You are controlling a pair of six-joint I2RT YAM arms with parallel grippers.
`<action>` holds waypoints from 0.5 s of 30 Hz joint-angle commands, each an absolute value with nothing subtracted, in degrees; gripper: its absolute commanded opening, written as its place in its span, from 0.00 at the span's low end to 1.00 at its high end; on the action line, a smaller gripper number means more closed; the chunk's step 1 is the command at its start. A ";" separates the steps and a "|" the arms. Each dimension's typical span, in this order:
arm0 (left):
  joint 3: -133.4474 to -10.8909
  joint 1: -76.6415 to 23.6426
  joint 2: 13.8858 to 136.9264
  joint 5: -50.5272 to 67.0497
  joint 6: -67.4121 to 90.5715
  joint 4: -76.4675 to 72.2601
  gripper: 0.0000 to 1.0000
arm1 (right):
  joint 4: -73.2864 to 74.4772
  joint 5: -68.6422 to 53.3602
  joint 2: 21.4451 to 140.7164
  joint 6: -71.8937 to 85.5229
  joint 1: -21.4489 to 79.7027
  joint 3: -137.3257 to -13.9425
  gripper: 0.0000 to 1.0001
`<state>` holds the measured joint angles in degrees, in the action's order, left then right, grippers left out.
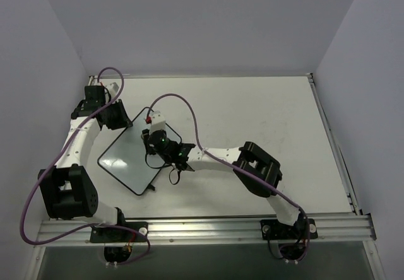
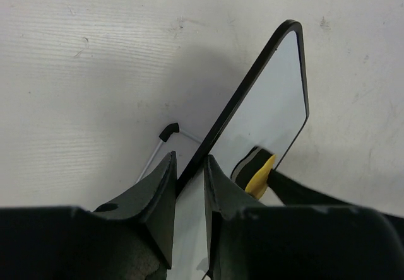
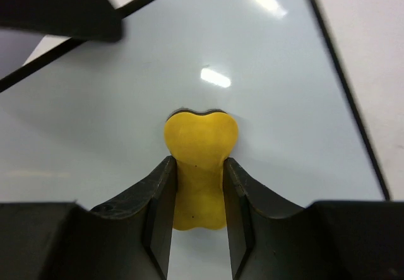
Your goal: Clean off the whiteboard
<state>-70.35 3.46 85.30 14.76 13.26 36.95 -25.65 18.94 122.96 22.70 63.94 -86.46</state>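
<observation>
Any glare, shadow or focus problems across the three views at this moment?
Right wrist: two bright reflections on the whiteboard, above the yellow eraser; the right end effector is blurred in the foreground. Left wrist: the board casts a shadow on the table; the left end effector is dark and soft. Top external: a pale glare streak on the board, otherwise evenly lit.

The whiteboard point(image 1: 126, 160) is plain glossy white, with a thin black frame. The eraser point(image 3: 199, 160) is bright yellow with a black layer. The arms point(image 1: 79, 144) are white with black joints. The cables point(image 1: 193, 119) are purple, and the table point(image 1: 265, 110) is white.
</observation>
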 commanded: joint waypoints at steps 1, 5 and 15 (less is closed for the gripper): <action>-69.96 1.84 84.81 18.19 16.00 43.24 0.02 | -20.12 20.13 125.33 23.64 59.24 -80.61 0.00; -69.96 1.85 84.90 18.19 15.91 43.15 0.02 | -21.44 19.95 124.81 24.61 57.48 -77.62 0.00; -69.87 1.85 84.90 18.19 15.91 43.15 0.02 | -21.45 24.16 124.54 23.56 62.39 -78.48 0.00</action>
